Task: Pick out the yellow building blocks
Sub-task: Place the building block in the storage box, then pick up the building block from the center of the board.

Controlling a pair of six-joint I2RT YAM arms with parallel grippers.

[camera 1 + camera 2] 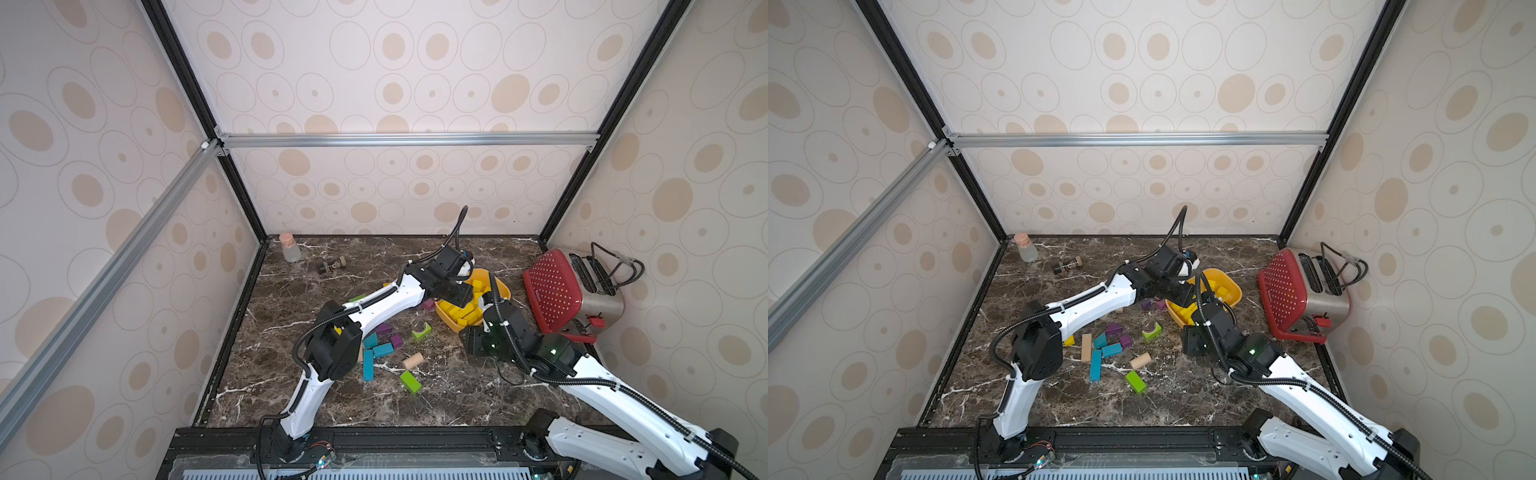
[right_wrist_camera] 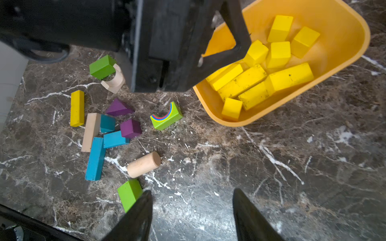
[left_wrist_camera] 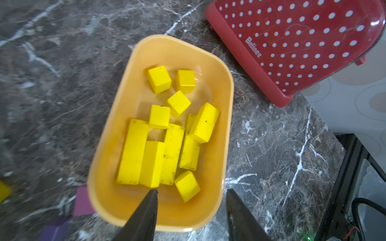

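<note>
My biggest worry is the left arm (image 1: 1092,305). Its elbow hangs over the table (image 1: 1183,395) at 9 o'clock and half hides one of the two stray yellow blocks, a bar (image 2: 77,108), so a reach by the right gripper (image 2: 192,190), parted and empty, may clip it. Next is the bowl (image 3: 230,87) at 2 o'clock: the left gripper (image 3: 192,191), parted and holding nothing, hovers at its rim and could snag it on leaving. The stray bar lies just beside a plain wooden bar (image 1: 1086,347), and a jaw may catch both.

All but one of the other yellow building blocks (image 3: 171,150) lie in the bowl, the bars mostly flat with long axes running 8 to 2 o'clock. The stray bar lies flat, about 12 to 6. The cubes (image 3: 159,79) sit tumbled at the bowl's 2 o'clock end.
</note>
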